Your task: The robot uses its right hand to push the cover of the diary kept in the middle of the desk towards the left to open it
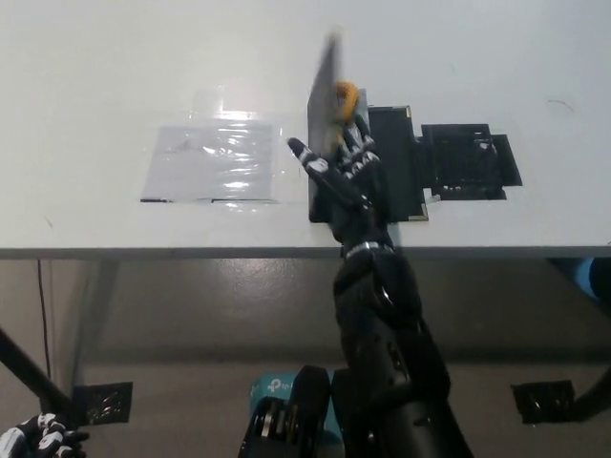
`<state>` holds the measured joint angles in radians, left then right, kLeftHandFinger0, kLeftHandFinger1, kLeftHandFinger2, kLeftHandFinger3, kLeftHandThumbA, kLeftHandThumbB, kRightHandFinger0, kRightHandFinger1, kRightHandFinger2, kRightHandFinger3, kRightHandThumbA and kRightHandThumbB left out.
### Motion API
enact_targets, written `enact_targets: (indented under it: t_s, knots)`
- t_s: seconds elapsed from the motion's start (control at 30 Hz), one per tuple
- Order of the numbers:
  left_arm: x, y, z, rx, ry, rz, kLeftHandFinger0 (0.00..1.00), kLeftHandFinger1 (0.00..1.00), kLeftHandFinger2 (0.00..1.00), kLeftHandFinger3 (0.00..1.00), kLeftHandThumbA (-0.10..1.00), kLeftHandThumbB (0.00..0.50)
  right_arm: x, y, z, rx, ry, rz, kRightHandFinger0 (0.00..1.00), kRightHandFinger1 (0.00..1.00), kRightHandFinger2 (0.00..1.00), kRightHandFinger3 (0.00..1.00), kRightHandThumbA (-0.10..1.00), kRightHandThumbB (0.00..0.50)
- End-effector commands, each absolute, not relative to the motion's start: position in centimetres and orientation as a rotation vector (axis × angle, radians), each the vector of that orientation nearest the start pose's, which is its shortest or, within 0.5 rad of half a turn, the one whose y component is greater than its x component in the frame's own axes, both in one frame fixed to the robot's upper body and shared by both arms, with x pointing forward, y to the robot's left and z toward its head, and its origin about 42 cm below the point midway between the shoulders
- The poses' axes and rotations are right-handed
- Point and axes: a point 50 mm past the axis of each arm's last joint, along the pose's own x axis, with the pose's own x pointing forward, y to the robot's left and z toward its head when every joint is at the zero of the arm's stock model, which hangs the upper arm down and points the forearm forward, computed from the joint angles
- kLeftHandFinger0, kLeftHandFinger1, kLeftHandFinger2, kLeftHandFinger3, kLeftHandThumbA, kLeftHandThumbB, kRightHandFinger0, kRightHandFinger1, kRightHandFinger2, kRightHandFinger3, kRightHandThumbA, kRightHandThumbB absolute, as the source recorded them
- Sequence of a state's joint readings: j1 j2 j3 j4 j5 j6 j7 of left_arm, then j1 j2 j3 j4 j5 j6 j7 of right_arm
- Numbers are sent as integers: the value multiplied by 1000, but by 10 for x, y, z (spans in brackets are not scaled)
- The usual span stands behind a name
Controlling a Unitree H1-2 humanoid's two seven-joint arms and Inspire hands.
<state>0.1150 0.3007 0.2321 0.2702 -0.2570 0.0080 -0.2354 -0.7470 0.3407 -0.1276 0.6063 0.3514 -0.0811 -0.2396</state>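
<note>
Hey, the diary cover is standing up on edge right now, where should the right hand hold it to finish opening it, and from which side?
Take the cover along its raised free edge, coming from the right, where the right hand already is. It stands nearly upright, hinged at the diary's left side, so probably a push leftward near the top tips it over best.

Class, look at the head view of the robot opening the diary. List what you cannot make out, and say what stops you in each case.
- Cover: motion-blurred and seen nearly edge-on, so its lettering is unreadable.
- Diary's inner page: mostly hidden behind the right hand and arm.
- Orange thing: partly behind the cover, blurred; what it is can't be told.
- Left hand: cut off by the bottom left corner; open or shut is unclear.
- Clear sheet: glare hides any detail.
</note>
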Motion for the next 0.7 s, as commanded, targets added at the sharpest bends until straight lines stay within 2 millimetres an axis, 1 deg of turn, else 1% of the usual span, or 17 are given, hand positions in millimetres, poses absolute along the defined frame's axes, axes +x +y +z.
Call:
enact_targets:
  t_s: [0.0, 0.03, 0.13, 0.2, 0.23, 0.27, 0.3, 0.33, 0.37, 0.4, 0.43, 0.47, 0.53, 0.57, 0.63, 0.67]
  knots:
    - [219, 393, 41, 33, 273, 76, 489, 554, 311, 377, 481, 500, 463, 15, 255, 624, -112, 162, 966, 977, 943, 1000, 1000, 224]
    - [219, 393, 41, 37, 270, 73, 487, 553, 311, 378, 484, 500, 463, 16, 256, 608, -122, 174, 977, 987, 953, 1000, 1000, 215]
    - [224, 393, 45, 60, 272, 61, 478, 552, 319, 392, 503, 500, 463, 13, 252, 562, -125, 184, 988, 998, 963, 1000, 1000, 222]
    - [226, 393, 46, 62, 271, 60, 476, 549, 315, 389, 495, 500, 461, 11, 244, 488, -124, 197, 986, 1000, 965, 1000, 1000, 209]
    - [227, 393, 47, 60, 271, 59, 474, 548, 314, 387, 491, 500, 459, 9, 231, 410, -115, 206, 982, 1000, 963, 1000, 1000, 215]
    - [228, 394, 49, 71, 270, 54, 473, 548, 314, 389, 492, 500, 458, 6, 223, 381, -104, 203, 991, 1000, 958, 1000, 1000, 218]
    - [228, 394, 49, 79, 272, 54, 482, 560, 329, 399, 513, 500, 457, 5, 217, 360, -95, 204, 1000, 1000, 961, 1000, 1000, 226]
    - [231, 394, 51, 96, 272, 52, 485, 563, 342, 405, 522, 500, 457, 1, 206, 326, -79, 202, 1000, 1000, 960, 1000, 1000, 219]
    - [231, 394, 51, 98, 270, 52, 486, 563, 346, 408, 524, 500, 457, 0, 204, 317, -76, 203, 1000, 1000, 959, 1000, 1000, 218]
    - [231, 395, 52, 107, 269, 45, 485, 563, 347, 410, 523, 500, 455, -2, 195, 253, -51, 205, 1000, 1000, 967, 1000, 1000, 226]
    - [231, 395, 53, 106, 262, 41, 484, 563, 346, 411, 523, 500, 454, -5, 183, 199, -32, 216, 1000, 1000, 983, 1000, 1000, 203]
    - [234, 394, 54, 109, 258, 34, 481, 561, 343, 410, 524, 500, 455, -8, 178, 177, -25, 215, 1000, 1000, 990, 1000, 1000, 194]
    - [235, 394, 54, 105, 262, 32, 475, 569, 347, 396, 512, 500, 452, -11, 158, 99, 0, 231, 1000, 1000, 958, 1000, 1000, 186]
    - [237, 394, 55, 119, 256, 22, 472, 572, 360, 399, 525, 500, 451, -14, 147, 29, 5, 248, 1000, 1000, 958, 1000, 1000, 204]
    - [242, 393, 56, 116, 256, 12, 478, 570, 349, 402, 521, 500, 449, -18, 129, -74, 13, 271, 1000, 999, 911, 999, 1000, 265]
    - [243, 391, 58, 121, 257, 9, 467, 567, 352, 404, 522, 500, 446, -20, 115, -216, 33, 307, 968, 983, 915, 1000, 1000, 262]
